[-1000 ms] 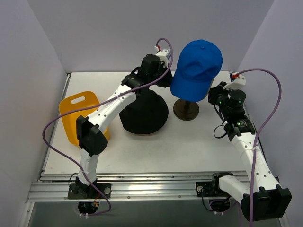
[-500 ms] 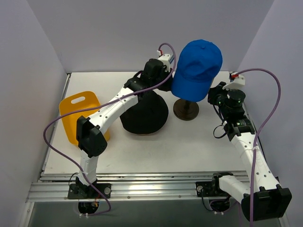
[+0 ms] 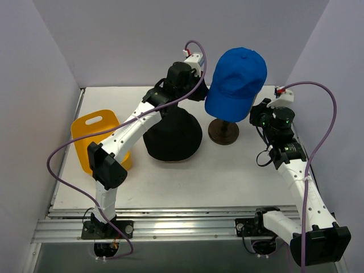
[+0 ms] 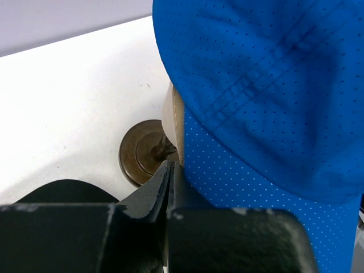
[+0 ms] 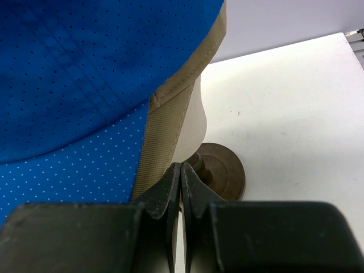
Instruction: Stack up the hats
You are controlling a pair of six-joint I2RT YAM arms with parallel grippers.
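White table: blue cap on stand; both jaws seemingly closed.

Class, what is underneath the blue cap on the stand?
Under the blue cap, the edge of a tan cap peeks out, over a cream head form on a round brown base. The blue fabric covers the rest of both.

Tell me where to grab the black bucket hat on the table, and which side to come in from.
I'd take the near rim of the black bucket hat, coming in low from the table's front edge. It seems to sit crown up, brim spread on the table. The left arm hangs over its far side, but the near rim looks clear.
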